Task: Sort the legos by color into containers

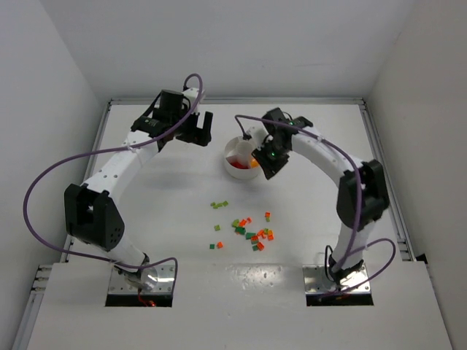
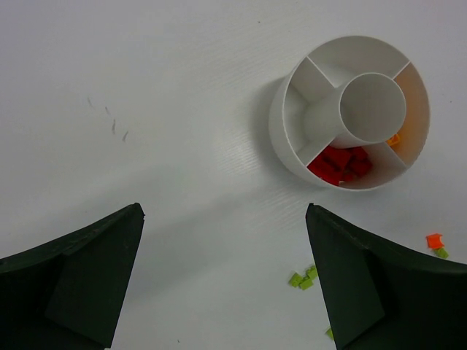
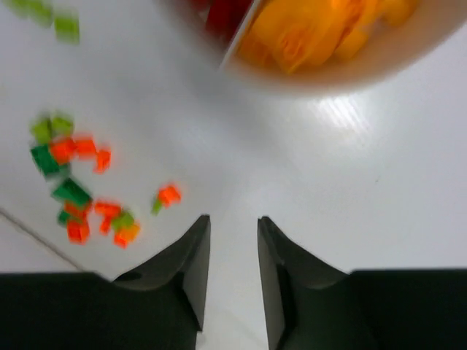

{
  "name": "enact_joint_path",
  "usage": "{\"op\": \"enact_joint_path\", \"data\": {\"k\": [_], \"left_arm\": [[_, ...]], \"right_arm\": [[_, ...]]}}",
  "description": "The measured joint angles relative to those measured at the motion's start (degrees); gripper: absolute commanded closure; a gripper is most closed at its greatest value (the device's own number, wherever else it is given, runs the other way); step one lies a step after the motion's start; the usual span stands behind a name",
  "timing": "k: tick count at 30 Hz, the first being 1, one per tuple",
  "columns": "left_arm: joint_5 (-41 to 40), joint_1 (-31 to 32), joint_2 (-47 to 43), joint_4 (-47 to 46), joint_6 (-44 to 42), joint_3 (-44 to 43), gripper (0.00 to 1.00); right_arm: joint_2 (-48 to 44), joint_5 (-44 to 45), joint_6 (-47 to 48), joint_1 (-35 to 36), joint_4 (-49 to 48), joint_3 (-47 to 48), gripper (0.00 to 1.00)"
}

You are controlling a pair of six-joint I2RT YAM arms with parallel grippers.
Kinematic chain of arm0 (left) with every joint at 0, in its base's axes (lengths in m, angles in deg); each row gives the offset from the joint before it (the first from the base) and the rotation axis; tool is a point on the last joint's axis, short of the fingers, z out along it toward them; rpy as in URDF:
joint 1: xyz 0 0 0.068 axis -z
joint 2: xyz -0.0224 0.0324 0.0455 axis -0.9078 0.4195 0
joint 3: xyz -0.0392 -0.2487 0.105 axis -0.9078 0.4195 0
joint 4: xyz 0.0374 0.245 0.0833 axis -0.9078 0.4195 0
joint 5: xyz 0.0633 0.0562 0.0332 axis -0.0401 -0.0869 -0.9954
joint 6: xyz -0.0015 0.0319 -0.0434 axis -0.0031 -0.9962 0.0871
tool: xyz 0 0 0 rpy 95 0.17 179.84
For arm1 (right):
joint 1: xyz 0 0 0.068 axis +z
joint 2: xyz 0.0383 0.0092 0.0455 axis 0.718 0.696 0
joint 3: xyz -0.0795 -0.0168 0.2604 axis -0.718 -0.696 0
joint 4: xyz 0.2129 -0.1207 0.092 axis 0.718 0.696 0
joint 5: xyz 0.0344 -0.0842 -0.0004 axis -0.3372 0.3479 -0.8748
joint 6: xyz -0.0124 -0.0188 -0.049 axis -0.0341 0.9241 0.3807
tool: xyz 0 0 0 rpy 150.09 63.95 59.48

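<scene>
White worktop (image 1: 182, 219): right gripper (image 3: 232, 222), barely open, empty by the dish (image 2: 281, 138), should straddle one isolated lego (image 3: 169, 194); left gripper (image 2: 224, 211) wide, empty.

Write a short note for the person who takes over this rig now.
Left gripper: wide open, empty, above the table beside the dish.
Right gripper: narrow gap, empty, close to the dish's orange side.
Done: red bricks in one compartment, orange bricks in the next.
To do: loose bricks, red or orange and green, lie on the table; the other compartments look empty.
</scene>
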State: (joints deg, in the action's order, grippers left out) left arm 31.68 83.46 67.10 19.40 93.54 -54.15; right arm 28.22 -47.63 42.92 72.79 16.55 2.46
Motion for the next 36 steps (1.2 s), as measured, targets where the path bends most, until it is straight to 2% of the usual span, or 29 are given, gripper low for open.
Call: {"op": "enact_joint_path", "data": {"k": [2, 4, 8, 10, 13, 15, 19, 26, 36], "left_arm": [[-0.28, 0.00, 0.00, 0.04, -0.42, -0.04, 0.00], [-0.63, 0.04, 0.00, 0.17, -0.87, -0.11, 0.00], [-1.03, 0.31, 0.44, 0.33, -1.03, -0.68, 0.00], [-1.14, 0.52, 0.59, 0.44, -0.98, -0.70, 0.00], [-1.18, 0.92, 0.61, 0.42, -0.98, -0.70, 0.00], [-1.31, 1.22, 0.61, 0.44, -0.98, -0.70, 0.00], [-2.16, 1.44, 0.61, 0.42, -0.96, -0.70, 0.00], [-3.48, 1.44, 0.04, 0.42, -0.94, 1.38, 0.00], [-4.17, 1.44, -0.61, 0.37, -0.94, 2.75, 0.00]], "right_arm": [[-7.67, -0.15, 1.81, -0.17, -0.96, -10.23, 0.56], [-16.17, -0.07, 4.66, -0.02, 0.13, -20.00, 0.52], [-23.28, -0.74, 9.11, 0.79, 2.60, -28.06, 0.58], [-22.84, -0.92, 10.78, 1.81, 1.90, -30.69, 0.65], [-19.32, -0.85, 12.13, 4.15, 1.22, -32.83, 0.69], [-15.72, -0.87, 12.66, 6.25, 0.50, -32.83, 0.69], [-11.61, 0.11, 12.57, 10.99, -1.36, -32.89, 0.62], [-10.82, 2.21, 11.47, 17.40, -4.98, -34.01, 0.60], [-8.39, 8.74, 9.86, 21.66, -9.27, -38.29, 0.62]]}}
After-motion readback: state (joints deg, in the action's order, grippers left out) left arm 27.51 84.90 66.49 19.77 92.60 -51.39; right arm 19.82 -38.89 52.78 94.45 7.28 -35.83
